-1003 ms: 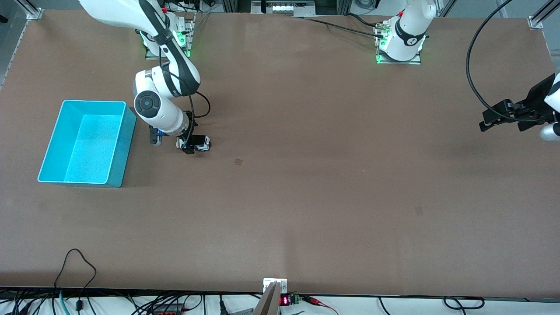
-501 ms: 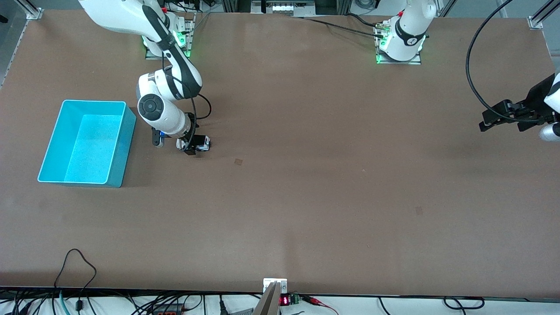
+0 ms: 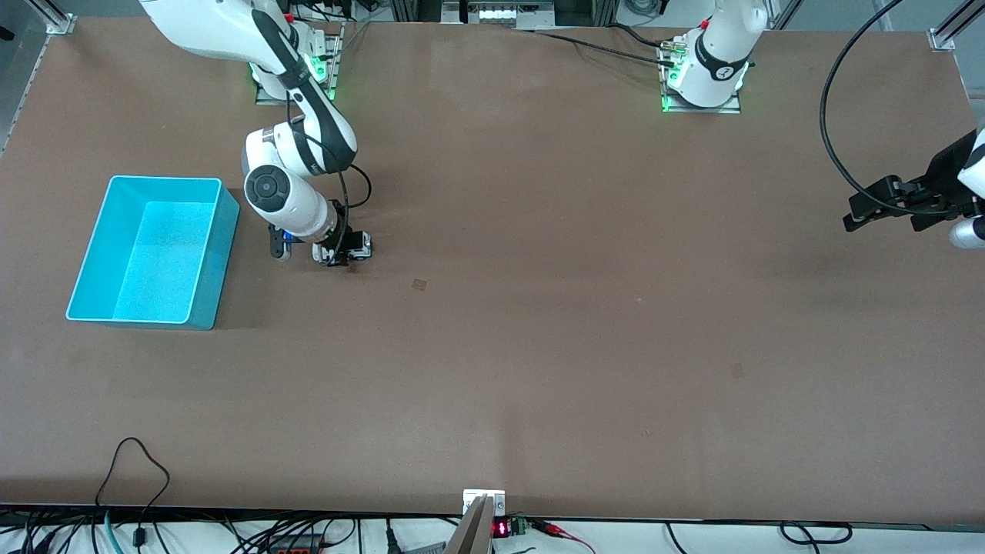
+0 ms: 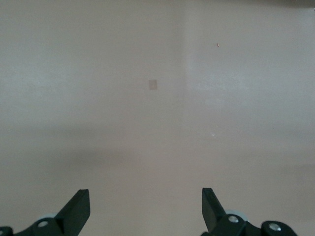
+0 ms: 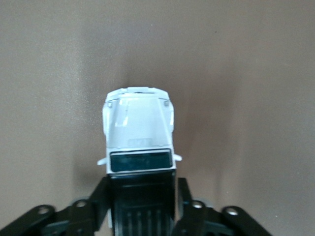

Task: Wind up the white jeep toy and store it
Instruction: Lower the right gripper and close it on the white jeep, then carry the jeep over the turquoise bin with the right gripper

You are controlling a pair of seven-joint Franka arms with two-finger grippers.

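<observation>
While the right hand (image 3: 341, 256) closes on the white jeep toy (image 3: 355, 249) on the surface (image 3: 539, 346) near the teal bin (image 3: 85, 304), the left hand (image 3: 856, 218) waits spread wide, so winding and storing are not yet done.

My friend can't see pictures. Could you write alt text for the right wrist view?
Seen from above, the right gripper is closing on the black-roofed rear of the white jeep toy, one black finger on each side. The jeep's white hood points away from the camera, over the bare brown table.
</observation>
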